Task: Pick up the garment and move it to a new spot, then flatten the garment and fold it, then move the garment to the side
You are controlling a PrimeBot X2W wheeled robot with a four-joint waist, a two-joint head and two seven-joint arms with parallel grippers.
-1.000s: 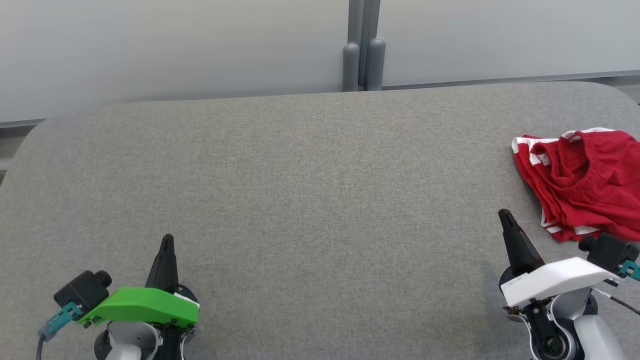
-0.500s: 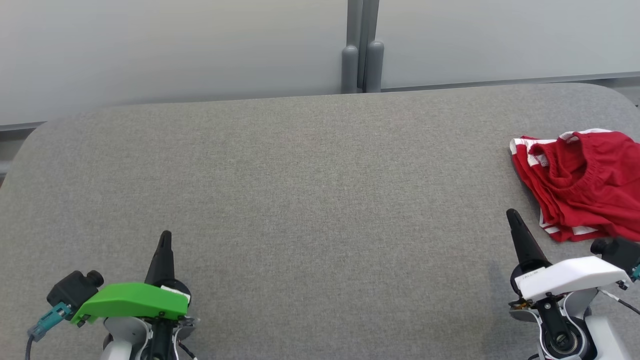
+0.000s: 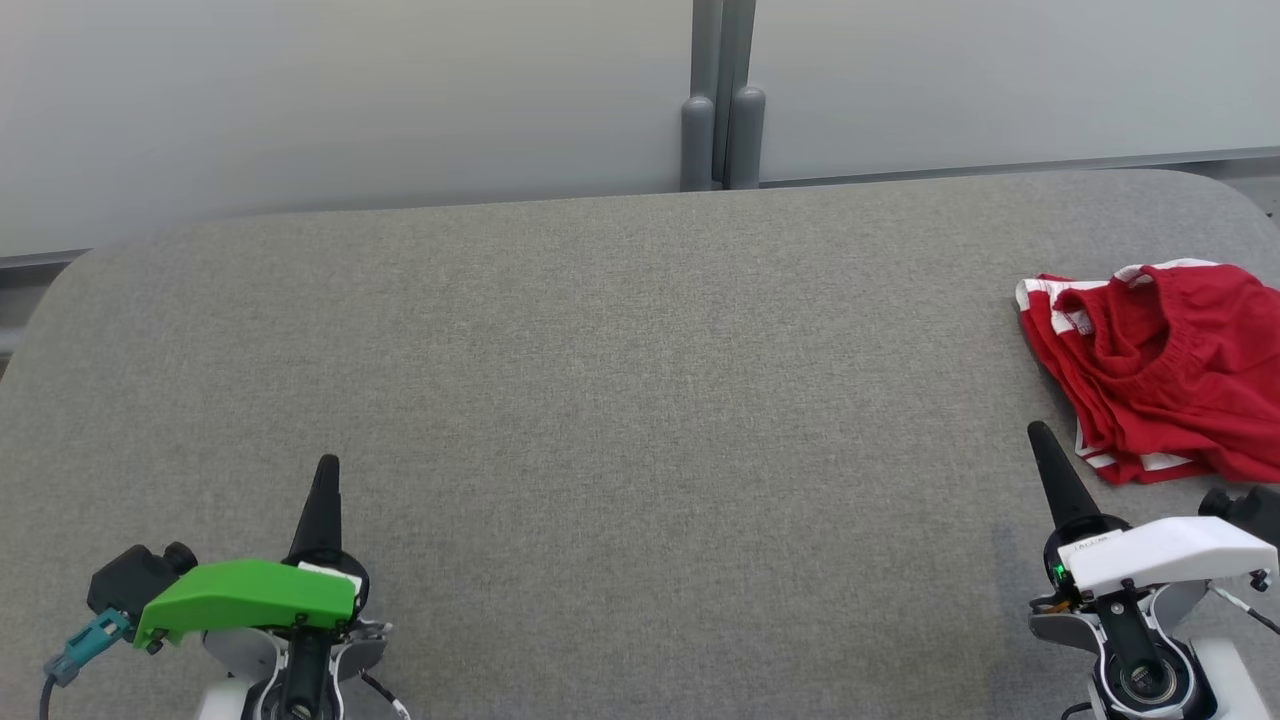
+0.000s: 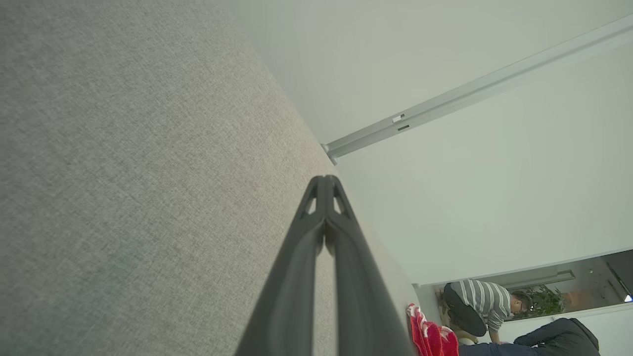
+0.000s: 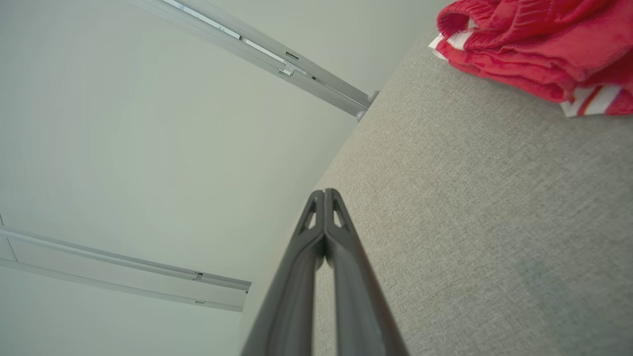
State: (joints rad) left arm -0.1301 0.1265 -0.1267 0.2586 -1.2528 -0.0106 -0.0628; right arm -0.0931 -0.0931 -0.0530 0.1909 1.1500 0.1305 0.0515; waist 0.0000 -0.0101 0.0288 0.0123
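Note:
The garment [image 3: 1160,370] is a pair of red shorts with white stripes, folded into a pile at the right edge of the grey table [image 3: 620,400]. It also appears in the right wrist view as the garment [image 5: 534,44] at the top right, and as a small red patch of garment [image 4: 430,336] in the left wrist view. My right gripper [image 3: 1038,432] is shut and empty, just left of and nearer than the pile, not touching it. My left gripper [image 3: 327,464] is shut and empty at the lower left, far from the garment. Both pairs of fingers are pressed together in the wrist views, left gripper [image 4: 325,179] and right gripper [image 5: 324,192].
A pale wall with a grey vertical post [image 3: 722,95] runs behind the table's far edge. The table's rounded corners lie at the far left and far right. A person [image 4: 482,306] in a striped top bends over in the distance beyond the table.
Both grippers have moved only a little in the head view, the right one shifting slightly rightward. The garment lies as before; the camera drifted slightly.

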